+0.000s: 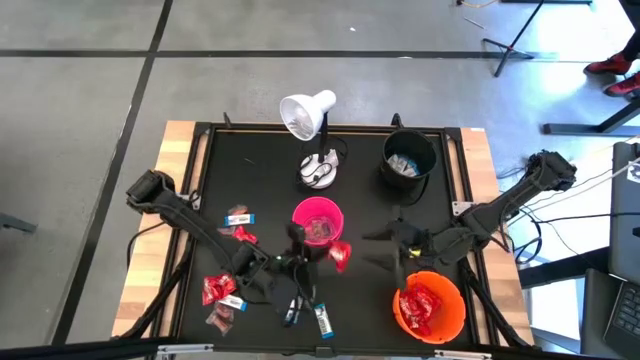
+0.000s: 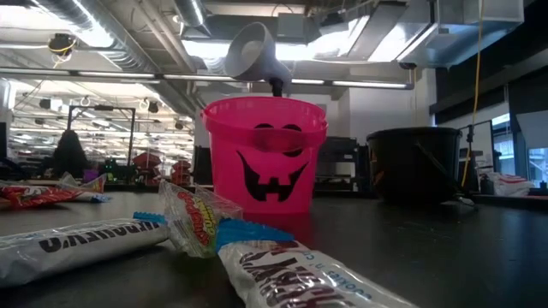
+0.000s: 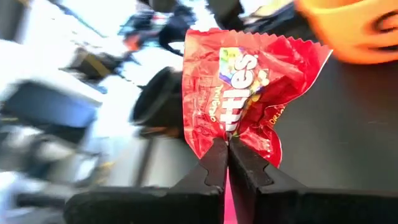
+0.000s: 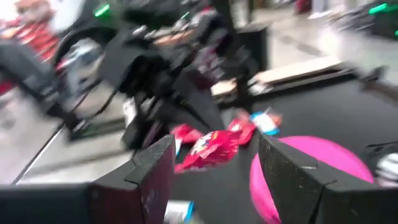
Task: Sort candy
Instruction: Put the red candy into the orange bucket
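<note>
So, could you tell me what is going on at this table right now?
The robot is sorting candy. The left tool is shut on a red Skittles packet, held up beside the pink bucket. The right tool waits open between the black bucket and the orange bowl, which already holds red packets. More sweets lie loose on the black mat.

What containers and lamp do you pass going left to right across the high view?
White desk lamp → pink bucket → black bucket → orange bowl.
</note>
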Controlling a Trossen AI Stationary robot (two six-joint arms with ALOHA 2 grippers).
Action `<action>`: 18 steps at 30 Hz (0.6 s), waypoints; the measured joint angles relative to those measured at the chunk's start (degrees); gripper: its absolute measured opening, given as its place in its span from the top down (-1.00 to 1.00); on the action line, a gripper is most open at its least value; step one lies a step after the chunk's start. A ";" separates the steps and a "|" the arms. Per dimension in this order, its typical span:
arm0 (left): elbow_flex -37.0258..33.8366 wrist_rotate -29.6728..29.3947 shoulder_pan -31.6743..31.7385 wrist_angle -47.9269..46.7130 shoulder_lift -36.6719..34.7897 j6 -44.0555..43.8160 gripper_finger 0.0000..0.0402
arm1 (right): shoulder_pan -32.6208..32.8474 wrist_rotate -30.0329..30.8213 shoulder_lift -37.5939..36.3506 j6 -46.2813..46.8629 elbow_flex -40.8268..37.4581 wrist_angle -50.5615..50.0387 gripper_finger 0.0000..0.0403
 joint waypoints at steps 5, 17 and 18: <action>-0.04 -7.86 1.12 -0.12 0.04 3.71 1.00 | -3.28 2.36 2.43 -0.40 0.00 4.67 -0.13; -0.07 -14.30 2.80 0.29 0.10 4.78 1.00 | -11.34 -2.10 6.96 5.11 0.00 7.74 -0.13; -0.07 -14.26 2.79 0.30 0.10 4.78 1.00 | -11.78 -2.10 7.27 5.18 0.00 8.36 -0.13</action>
